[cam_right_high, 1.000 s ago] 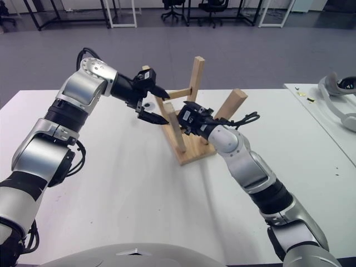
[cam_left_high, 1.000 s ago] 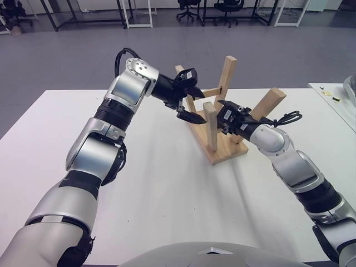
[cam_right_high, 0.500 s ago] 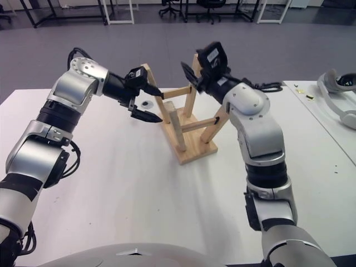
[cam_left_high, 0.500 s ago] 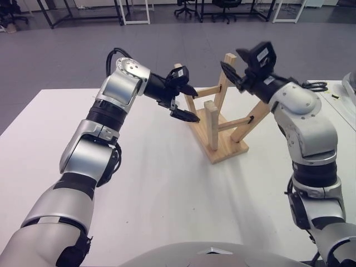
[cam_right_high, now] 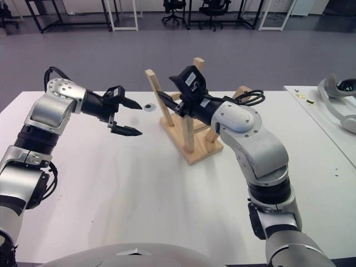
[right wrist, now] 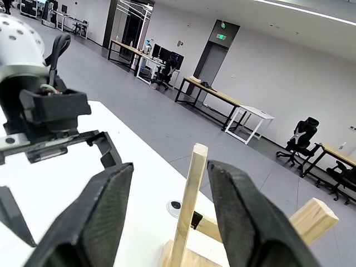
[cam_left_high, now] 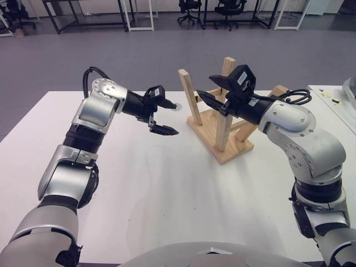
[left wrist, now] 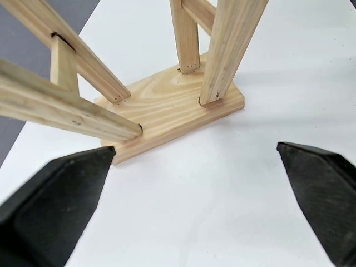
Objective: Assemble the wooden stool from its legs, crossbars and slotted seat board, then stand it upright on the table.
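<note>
Wooden stool (cam_left_high: 223, 130) rests upside down on the table (cam_left_high: 167, 183), legs up. To its side, the left gripper (cam_left_high: 171, 118) has backed off, spread and empty; the right gripper (cam_left_high: 210, 90) has swung across to the leg tops, likewise released. Assembly looks done; the flip remains.

Left wrist view: the seat board (left wrist: 172, 111) lies beyond parted fingers (left wrist: 55, 206).

Right wrist view: one leg (right wrist: 189, 206) stands between open fingers (right wrist: 105, 222), ungripped.

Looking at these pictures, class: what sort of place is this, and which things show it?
Probably an open-plan office or lab: black office chairs on a grey floor, long desks, and a green sign above a doorway.
</note>
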### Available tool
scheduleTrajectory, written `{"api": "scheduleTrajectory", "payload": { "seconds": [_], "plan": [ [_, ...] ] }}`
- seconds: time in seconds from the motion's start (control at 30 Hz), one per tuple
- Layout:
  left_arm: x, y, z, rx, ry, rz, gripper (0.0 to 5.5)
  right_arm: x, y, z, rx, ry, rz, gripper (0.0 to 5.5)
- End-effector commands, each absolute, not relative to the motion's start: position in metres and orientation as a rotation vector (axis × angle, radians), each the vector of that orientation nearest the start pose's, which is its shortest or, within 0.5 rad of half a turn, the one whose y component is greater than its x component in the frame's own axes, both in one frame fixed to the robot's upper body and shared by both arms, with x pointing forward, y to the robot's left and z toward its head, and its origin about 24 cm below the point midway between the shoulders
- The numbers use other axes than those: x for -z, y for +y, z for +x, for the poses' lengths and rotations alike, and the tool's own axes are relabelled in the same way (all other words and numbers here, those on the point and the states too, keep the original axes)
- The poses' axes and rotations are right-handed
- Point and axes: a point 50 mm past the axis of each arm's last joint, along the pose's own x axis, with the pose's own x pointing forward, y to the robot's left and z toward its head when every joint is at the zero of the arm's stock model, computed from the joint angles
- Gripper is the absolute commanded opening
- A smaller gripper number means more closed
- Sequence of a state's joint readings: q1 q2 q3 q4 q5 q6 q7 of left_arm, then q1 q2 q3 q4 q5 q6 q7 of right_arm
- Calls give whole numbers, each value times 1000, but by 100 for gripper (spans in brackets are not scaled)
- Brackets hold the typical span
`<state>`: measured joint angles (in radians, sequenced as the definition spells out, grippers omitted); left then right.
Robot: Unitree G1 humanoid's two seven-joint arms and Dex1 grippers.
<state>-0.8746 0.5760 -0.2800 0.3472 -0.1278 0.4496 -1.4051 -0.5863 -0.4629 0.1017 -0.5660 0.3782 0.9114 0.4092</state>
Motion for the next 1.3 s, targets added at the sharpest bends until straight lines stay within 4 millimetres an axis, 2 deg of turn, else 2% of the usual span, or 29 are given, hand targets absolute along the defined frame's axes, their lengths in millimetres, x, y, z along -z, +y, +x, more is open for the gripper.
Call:
{"api": "scheduleTrajectory", "payload": {
  "seconds": [0.03, 0.17, 0.23, 0.27, 0.3, 0.37, 0.43, 0.47, 0.53, 0.67, 0.73, 0.8, 0.9, 0.97, 1.0, 1.07, 1.1, 1.17, 1.2, 1.23, 1.3],
  "plan": [
    [-184, 149, 341, 1362, 358, 475, 536, -216, -116, 278, -766, 27, -225, 247],
    [-189, 145, 345, 1363, 337, 457, 536, -296, -114, 275, -800, -247, -117, 247],
    [-190, 146, 346, 1365, 333, 455, 536, -316, -114, 271, -806, -310, -102, 247],
    [-190, 146, 347, 1366, 333, 454, 536, -314, -113, 270, -808, -296, -102, 247],
    [-191, 146, 347, 1368, 333, 455, 536, -300, -114, 272, -798, -234, -134, 247],
    [-191, 145, 347, 1370, 333, 456, 536, -244, -115, 275, -829, 7, -127, 247],
    [-191, 145, 347, 1373, 334, 457, 536, -183, -130, 273, -773, 232, -217, 247],
    [-191, 146, 346, 1372, 337, 457, 536, -166, -139, 270, -738, 286, -254, 247],
    [-190, 148, 345, 1367, 342, 456, 536, -165, -148, 273, -704, 288, -224, 247],
    [-191, 147, 347, 1364, 336, 456, 536, -183, -146, 278, -715, 210, -204, 247],
    [-191, 146, 347, 1362, 333, 457, 536, -201, -141, 279, -764, 145, -156, 247],
    [-192, 146, 348, 1362, 330, 456, 536, -230, -135, 278, -811, 33, -106, 247],
    [-194, 145, 349, 1367, 324, 457, 536, -290, -132, 272, -894, -212, -10, 247],
    [-194, 144, 349, 1369, 322, 460, 536, -311, -136, 266, -923, -288, 52, 247],
    [-194, 144, 349, 1372, 322, 461, 536, -304, -137, 268, -915, -255, 52, 247],
    [-194, 144, 349, 1375, 324, 463, 536, -262, -138, 273, -886, -65, -27, 247],
    [-194, 144, 349, 1376, 325, 464, 536, -237, -139, 275, -863, 38, -61, 247],
    [-194, 145, 348, 1377, 328, 462, 536, -167, -150, 270, -798, 311, -139, 247],
    [-193, 145, 348, 1378, 331, 461, 536, -145, -156, 265, -774, 388, -164, 247],
    [-192, 145, 347, 1379, 334, 460, 536, -137, -160, 263, -757, 419, -140, 247],
    [-191, 146, 347, 1379, 338, 459, 536, -147, -164, 269, -730, 377, -94, 247]
  ]
}}
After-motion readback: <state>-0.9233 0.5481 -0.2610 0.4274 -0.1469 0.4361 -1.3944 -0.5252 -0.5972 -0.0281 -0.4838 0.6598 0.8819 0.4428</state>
